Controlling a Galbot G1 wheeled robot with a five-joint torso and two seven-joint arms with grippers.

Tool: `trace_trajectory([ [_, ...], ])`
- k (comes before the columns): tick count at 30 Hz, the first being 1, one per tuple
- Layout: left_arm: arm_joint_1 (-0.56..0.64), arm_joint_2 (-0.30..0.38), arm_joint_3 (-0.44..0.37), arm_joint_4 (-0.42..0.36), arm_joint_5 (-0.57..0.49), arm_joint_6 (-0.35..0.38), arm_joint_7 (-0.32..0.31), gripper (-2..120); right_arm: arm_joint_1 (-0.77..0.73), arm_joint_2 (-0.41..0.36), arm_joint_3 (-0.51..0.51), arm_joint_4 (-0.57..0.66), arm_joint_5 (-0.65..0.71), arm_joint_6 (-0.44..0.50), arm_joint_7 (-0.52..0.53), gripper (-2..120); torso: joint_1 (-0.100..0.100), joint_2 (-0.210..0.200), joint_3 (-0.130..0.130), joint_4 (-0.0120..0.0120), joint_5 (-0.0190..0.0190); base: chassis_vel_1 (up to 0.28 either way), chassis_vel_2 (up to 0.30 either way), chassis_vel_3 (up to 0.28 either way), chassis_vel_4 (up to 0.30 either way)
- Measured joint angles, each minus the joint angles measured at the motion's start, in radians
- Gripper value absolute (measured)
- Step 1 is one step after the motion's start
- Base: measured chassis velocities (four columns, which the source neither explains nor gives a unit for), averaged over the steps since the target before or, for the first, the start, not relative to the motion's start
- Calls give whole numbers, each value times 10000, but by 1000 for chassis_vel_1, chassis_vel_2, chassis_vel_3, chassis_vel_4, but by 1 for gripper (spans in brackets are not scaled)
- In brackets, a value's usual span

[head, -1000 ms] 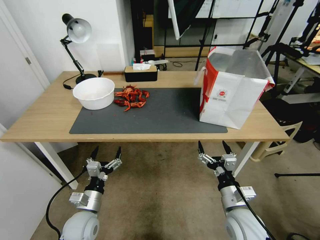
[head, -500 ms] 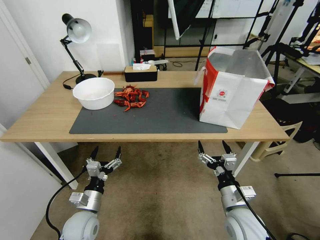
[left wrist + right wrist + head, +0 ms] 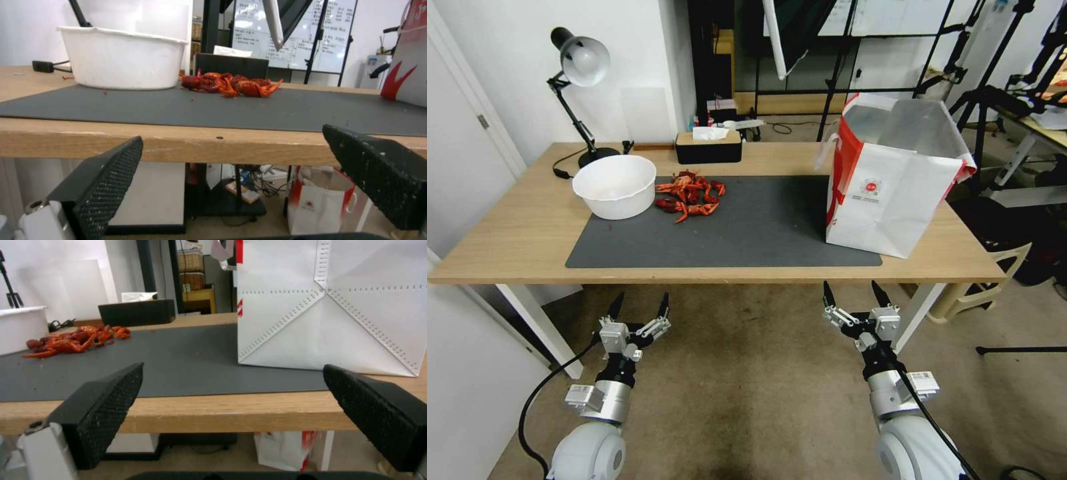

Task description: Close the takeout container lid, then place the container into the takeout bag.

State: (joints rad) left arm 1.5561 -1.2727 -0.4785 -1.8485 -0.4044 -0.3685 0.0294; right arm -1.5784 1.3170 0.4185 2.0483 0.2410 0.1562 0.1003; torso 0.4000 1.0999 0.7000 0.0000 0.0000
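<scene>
Both arms hang low before the worktop [image 3: 527, 247]: left gripper [image 3: 638, 308] and right gripper [image 3: 854, 295], fingers apart, empty; takeout bag [image 3: 887, 200] upright at right.

No wording can be read anywhere. The takeout bag [image 3: 887, 193] carries a small round red logo [image 3: 871, 186] on its white front panel, with lines of red print under it too small to make out. Behind the bag, in the room, a whiteboard [image 3: 285, 33] bears rows of handwritten marks that stay illegible. A second white bag [image 3: 318, 203] under the table shows a similar red emblem, also unreadable
</scene>
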Motion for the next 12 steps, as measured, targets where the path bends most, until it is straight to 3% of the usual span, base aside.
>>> trace_trajectory([
  [12,0,0,0,-5,0,6,0,100,3,-1,0,8,4,-3,0,100,0,0,0,0,0,0,0,0,0],
])
